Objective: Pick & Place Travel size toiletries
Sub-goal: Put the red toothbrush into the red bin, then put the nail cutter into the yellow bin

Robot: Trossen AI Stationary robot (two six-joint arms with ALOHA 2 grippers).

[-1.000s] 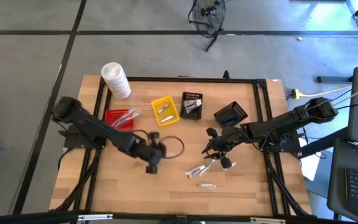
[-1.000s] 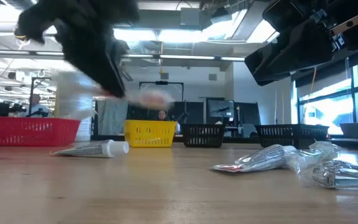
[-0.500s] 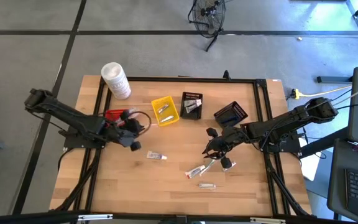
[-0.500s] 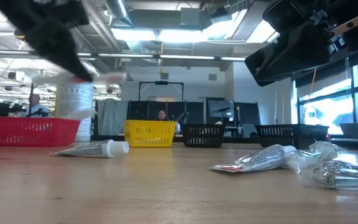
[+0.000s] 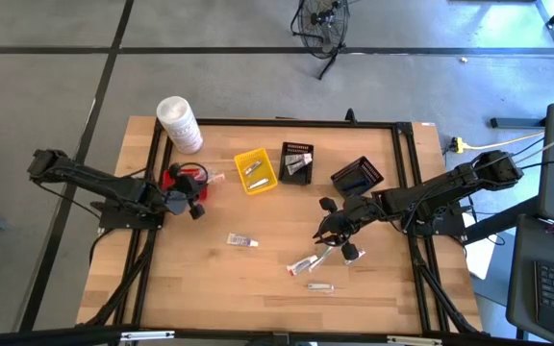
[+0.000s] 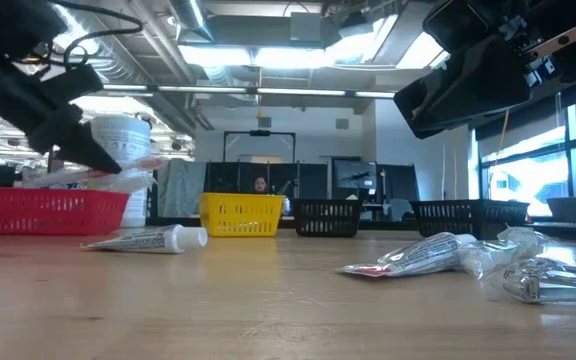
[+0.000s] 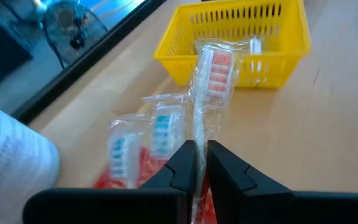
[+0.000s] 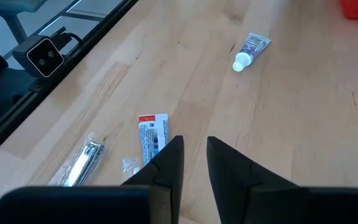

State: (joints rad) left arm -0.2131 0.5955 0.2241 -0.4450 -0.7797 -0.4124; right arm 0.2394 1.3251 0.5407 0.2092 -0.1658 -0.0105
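Only left wrist | fingers (image 7: 196,163) pinch wrapped toothbrush (image 7: 211,78) | over red basket (image 5: 175,180)

left pincer (image 5: 200,197) | swung from table centre | over red basket (image 5: 175,177)

Clear-wrapped toothbrush (image 7: 211,74) held above red basket (image 5: 173,180)

Pale, matt wooden table (image 5: 277,288); glossy clear-wrapped stick (image 7: 209,81); slotted yellow plastic basket (image 7: 241,43); shiny silvery nail clipper.
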